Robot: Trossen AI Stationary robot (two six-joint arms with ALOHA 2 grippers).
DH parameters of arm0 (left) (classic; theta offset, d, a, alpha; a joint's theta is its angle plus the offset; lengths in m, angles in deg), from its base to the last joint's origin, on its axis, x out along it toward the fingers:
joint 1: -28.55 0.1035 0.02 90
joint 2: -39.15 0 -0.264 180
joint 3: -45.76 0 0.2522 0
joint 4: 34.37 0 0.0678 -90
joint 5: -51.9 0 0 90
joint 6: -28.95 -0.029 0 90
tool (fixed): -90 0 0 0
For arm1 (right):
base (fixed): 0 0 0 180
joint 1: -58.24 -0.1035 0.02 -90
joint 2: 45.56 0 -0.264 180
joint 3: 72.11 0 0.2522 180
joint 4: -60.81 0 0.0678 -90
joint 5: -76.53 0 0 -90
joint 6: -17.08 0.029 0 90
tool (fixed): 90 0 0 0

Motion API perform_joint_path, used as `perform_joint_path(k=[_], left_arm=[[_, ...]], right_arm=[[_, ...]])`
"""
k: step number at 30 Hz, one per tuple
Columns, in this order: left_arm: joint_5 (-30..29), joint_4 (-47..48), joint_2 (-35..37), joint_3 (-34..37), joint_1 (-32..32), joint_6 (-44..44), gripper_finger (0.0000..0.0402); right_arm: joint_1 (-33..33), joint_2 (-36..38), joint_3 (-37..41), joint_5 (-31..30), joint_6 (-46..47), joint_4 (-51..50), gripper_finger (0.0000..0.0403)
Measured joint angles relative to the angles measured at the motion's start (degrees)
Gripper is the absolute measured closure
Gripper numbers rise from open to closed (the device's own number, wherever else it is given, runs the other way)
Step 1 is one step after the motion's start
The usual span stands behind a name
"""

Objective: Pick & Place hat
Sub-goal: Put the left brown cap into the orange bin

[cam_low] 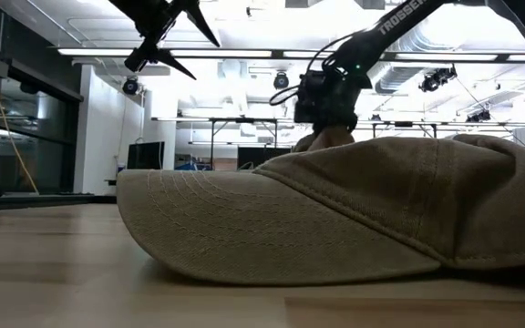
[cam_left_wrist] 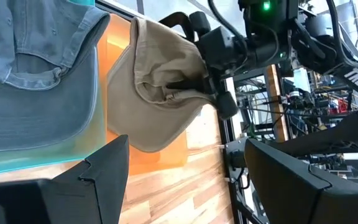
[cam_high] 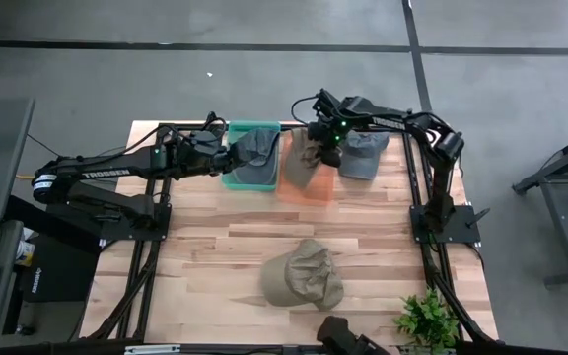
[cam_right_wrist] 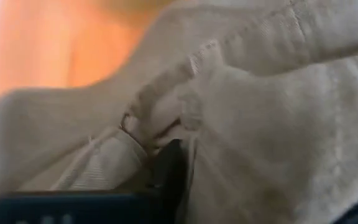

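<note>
A tan hat [cam_left_wrist: 160, 81] is held pinched in the right gripper [cam_high: 321, 146] over the orange bin [cam_high: 294, 187] at the table's far edge. The cloth sags and folds (light, soft, unlikely to slip), so a bunched fold of the crown is best gripped. The left gripper [cam_left_wrist: 185, 168] is spread open near the teal bin [cam_high: 233, 177].

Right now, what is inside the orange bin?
A tan hat hangs into the orange bin, pinched by the right tool. The hat covers part of the bin's floor, so anything below it is hidden.
</note>
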Motion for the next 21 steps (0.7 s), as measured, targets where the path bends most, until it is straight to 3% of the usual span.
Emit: perform_joint_path(k=[5, 8, 21], left_arm=[[0.0, 0.0, 0.0, 0.0, 0.0, 0.0, 0.0126], [0.0, 0.0, 0.0, 0.0, 0.0, 0.0, 0.0126], [0.0, 0.0, 0.0, 0.0, 0.0, 0.0, 0.0126]], right_arm=[[-1.6, 0.0, 0.0, -13.1, 0.3, 2.1, 0.0214], [-1.8, 0.0, -0.4, -17.2, 0.3, 2.0, 0.0187], [-1.8, 0.1, -12.7, -21.7, 4.0, -1.0, 0.0186]])
